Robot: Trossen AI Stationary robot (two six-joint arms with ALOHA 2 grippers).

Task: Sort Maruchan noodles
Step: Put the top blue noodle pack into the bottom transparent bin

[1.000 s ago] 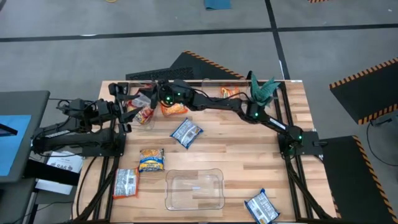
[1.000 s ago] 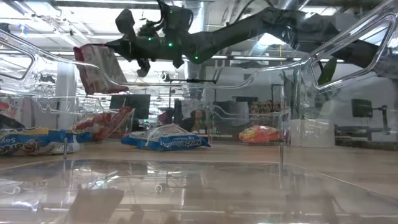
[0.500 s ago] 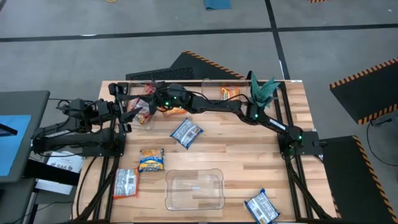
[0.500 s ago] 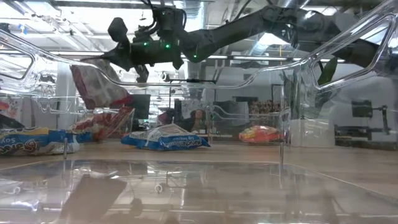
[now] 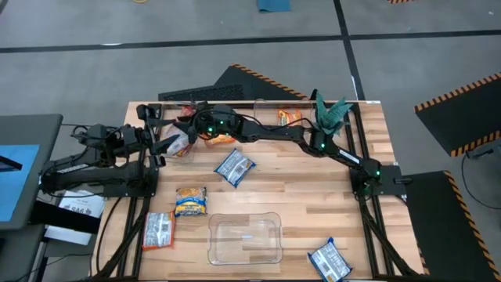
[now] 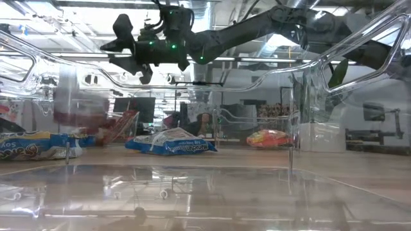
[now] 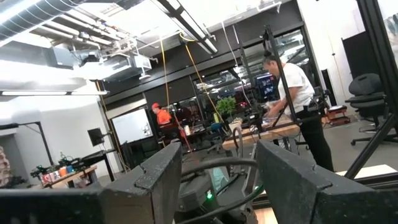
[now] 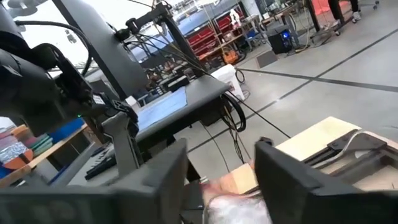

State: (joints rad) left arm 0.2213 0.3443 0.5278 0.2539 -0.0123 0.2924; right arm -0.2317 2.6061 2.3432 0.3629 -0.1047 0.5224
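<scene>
Overhead, looking straight down on the whole desk (image 5: 313, 196), both arms and the surrounding floor, from well above. Low down at desk height, very near a clear bin (image 6: 334, 77), looking level through its walls across the wood toward the room behind. On the left wrist, facing out past two dark fingers (image 7: 298, 180) into a workshop where a person (image 7: 292, 99) stands well off. On the right wrist, facing past its fingers (image 8: 292, 180) toward a desk corner and a workstation beyond. Shared between overhead and low: the right arm (image 5: 266, 133) (image 6: 244, 32) reaching over the far left side, and a blue packet (image 5: 234, 168) (image 6: 170, 142) mid-desk.
</scene>
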